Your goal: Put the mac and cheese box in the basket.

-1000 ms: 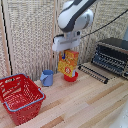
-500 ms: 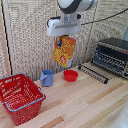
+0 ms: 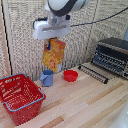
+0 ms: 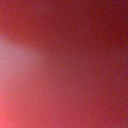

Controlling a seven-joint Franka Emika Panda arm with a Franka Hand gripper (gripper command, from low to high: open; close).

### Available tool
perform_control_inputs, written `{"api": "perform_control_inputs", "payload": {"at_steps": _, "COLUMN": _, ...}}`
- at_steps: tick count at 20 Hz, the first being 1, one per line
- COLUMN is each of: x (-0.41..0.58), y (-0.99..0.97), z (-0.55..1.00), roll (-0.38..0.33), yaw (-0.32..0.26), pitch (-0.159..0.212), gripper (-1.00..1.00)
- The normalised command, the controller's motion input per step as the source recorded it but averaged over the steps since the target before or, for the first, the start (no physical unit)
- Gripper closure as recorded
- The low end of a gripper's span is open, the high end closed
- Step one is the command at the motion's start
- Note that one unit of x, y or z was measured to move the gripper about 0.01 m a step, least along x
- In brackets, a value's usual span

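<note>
My white boxy gripper point(image 3: 51, 40) hangs from the arm at the upper middle of the exterior view and is shut on the top of the mac and cheese carton point(image 3: 55, 56). The orange-yellow carton hangs tilted in the air, well above the wooden table, over the blue mug. The red wire basket point(image 3: 21, 96) with a light blue rim stands on the table at the exterior view's lower left, apart from the carton. The wrist view shows only a blurred red-pink surface point(image 4: 64, 64) filling the picture.
A blue mug point(image 3: 47, 78) and a small red bowl point(image 3: 70, 75) sit on the table below the carton. A black toaster oven point(image 3: 112, 56) with a rack point(image 3: 93, 73) in front stands at the exterior view's right. A wicker wall is behind.
The gripper has lifted the carton off the table and carried it up and toward the exterior view's left, closer to the basket.
</note>
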Motion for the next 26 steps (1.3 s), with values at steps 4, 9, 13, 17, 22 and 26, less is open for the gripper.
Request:
{"api": "perform_control_inputs", "payload": {"at_steps": 4, "x": 0.085, "y": 0.97, "z": -0.01, "roll": -0.001, "yaw": -0.009, "pitch": 0.062, "gripper": 1.0}}
{"api": "perform_control_inputs", "payload": {"at_steps": 9, "x": 0.222, "y": 0.85, "z": 0.22, "roll": 0.051, "yaw": -0.036, "pitch": 0.057, "gripper": 1.0}}
{"api": "perform_control_inputs", "payload": {"at_steps": 13, "x": 0.246, "y": 0.6, "z": 0.61, "roll": 0.114, "yaw": -0.1, "pitch": 0.01, "gripper": 1.0}}
{"api": "perform_control_inputs", "payload": {"at_steps": 17, "x": 0.339, "y": 0.48, "z": 0.32, "roll": 0.052, "yaw": -0.145, "pitch": 0.052, "gripper": 1.0}}
{"api": "perform_control_inputs", "payload": {"at_steps": 22, "x": 0.427, "y": 0.25, "z": -0.37, "roll": -0.006, "yaw": -0.112, "pitch": 0.019, "gripper": 1.0}}
{"api": "perform_control_inputs", "payload": {"at_steps": 26, "x": 0.298, "y": 0.0, "z": -0.48, "roll": 0.0, "yaw": -0.086, "pitch": 0.0, "gripper": 1.0}}
